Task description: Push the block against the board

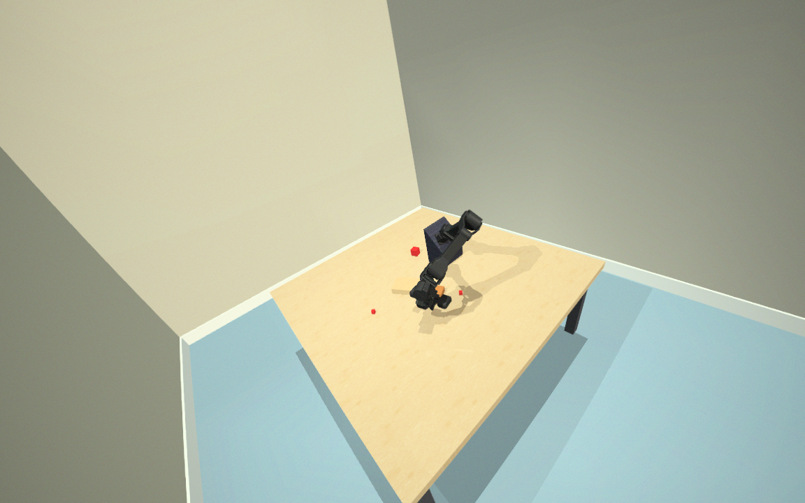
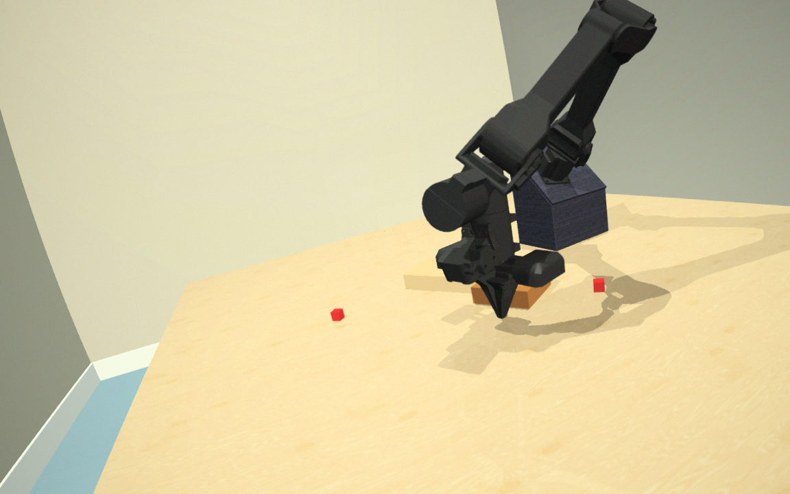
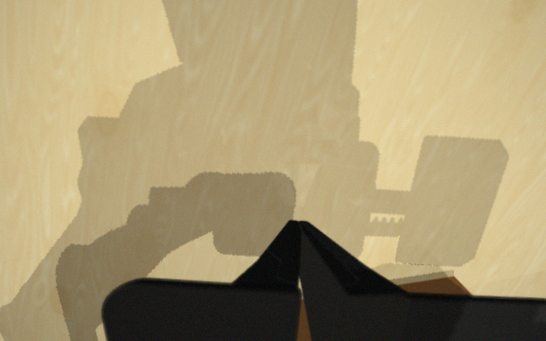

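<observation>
The orange square block lies flat on the table; in the wrist view a dark brown corner of the block shows past the right finger. The pale wooden board lies flat to the left of the block in the top and exterior views, its right part hidden by my hand. Whether block and board touch is hidden. My gripper is shut and empty, pointing down, its tips low at the near side of the block in the exterior view. I cannot tell whether they touch it.
A small red cube lies left of the board, and another small red cube lies right of the block. A larger red cube lies beside the dark blue arm base. The arm's shadow crosses the table.
</observation>
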